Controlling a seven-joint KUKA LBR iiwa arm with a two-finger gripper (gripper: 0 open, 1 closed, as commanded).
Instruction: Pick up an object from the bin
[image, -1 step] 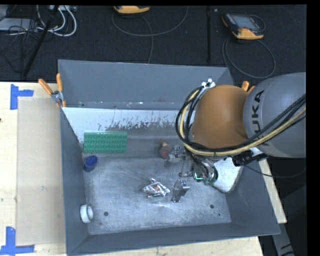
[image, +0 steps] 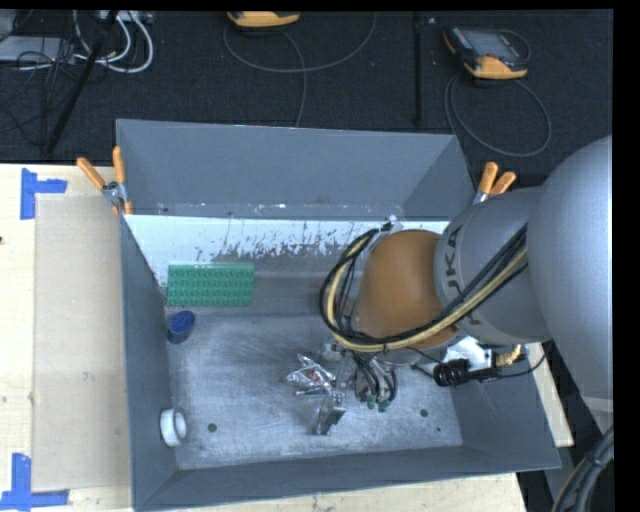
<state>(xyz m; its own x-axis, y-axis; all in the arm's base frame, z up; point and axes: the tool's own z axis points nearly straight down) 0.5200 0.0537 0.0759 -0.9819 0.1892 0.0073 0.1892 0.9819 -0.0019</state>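
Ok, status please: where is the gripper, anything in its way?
Gripper low at bin centre. Small silvery thing beside it, hold unconfirmed. Green plate, blue cap, white roll far left, not in the way.

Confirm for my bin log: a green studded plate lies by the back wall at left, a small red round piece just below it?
Not quite: the camera view shows the small round piece below the green studded plate is blue, not red. The plate does lie by the back wall at left.
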